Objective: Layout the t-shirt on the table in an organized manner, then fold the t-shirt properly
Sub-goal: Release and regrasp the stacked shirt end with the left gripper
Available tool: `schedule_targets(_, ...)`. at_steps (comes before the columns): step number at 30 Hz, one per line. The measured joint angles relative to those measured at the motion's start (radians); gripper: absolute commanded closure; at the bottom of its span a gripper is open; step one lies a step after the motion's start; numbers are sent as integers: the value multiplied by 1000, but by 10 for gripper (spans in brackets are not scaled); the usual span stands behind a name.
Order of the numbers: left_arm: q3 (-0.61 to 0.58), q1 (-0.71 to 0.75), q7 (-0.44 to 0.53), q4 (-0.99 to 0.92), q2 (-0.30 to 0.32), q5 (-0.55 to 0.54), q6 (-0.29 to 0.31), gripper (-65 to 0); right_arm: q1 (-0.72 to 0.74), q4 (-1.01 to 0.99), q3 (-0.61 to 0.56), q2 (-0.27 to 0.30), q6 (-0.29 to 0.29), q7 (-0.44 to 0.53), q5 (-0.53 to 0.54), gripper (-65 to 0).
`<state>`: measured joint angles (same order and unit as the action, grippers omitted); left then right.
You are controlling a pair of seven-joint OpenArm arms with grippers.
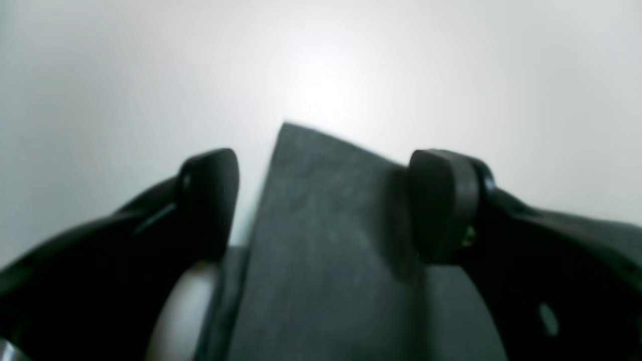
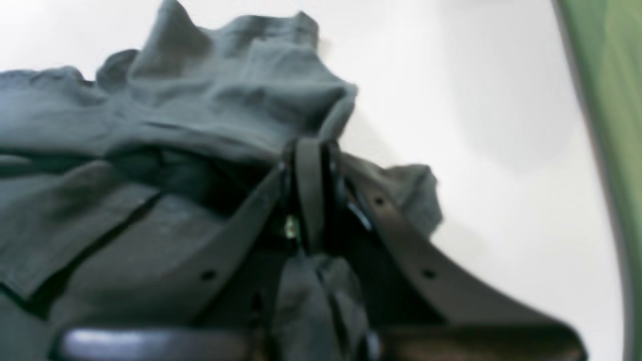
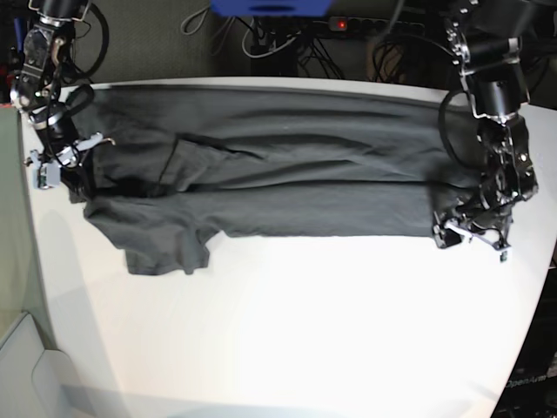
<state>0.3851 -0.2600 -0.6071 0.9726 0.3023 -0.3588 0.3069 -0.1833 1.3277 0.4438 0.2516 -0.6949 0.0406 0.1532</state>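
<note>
The dark grey t-shirt [image 3: 287, 165] lies stretched across the far half of the white table [image 3: 305, 331], folded lengthwise, with one sleeve [image 3: 165, 248] sticking out toward the front left. My right gripper [image 3: 65, 161] sits at the shirt's left end. In the right wrist view, the right gripper [image 2: 311, 190] is shut on bunched cloth of the t-shirt [image 2: 200, 100]. My left gripper [image 3: 470, 231] is at the shirt's right end. In the left wrist view, the left gripper [image 1: 326, 200] is open, and a flat corner of the t-shirt [image 1: 326, 250] lies between its fingers [image 1: 441, 205] without being pinched.
Cables and a power strip [image 3: 348, 26] run behind the table's far edge. A green surface [image 2: 612, 150] borders the table beside my right gripper. The table's rounded front left corner [image 3: 52, 366] shows, and a pale box [image 3: 17, 348] stands beside it.
</note>
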Motion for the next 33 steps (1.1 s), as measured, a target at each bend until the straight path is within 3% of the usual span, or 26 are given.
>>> schedule_targets(3, 0, -6, 0, -10, 0, 2, 4, -478, -3, 0, 1, 1, 0, 0, 0, 0)
schedule_targets(6, 0, -5, 2, -11, 0, 2, 4, -408, -3, 0, 0, 1, 0, 0, 0, 0)
schedule_targets(13, 0, -3, -8, -16, -1, 2, 4, -103, -3, 0, 0, 1, 0, -1, 0, 0)
schedule_targets(15, 0, -3, -16, -17, -3, 2, 4, -54, -3, 0, 0, 1, 0, -1, 0, 0)
schedule_targets(21, 0, 5, -37, 25, -3, 2, 4, -40, -3, 0, 0, 1, 0, -1, 0, 0)
schedule_targets(33, 55, 32, -341, 338, -10, -16, 13, -40, -1, 0, 0, 0, 0, 0, 0, 0)
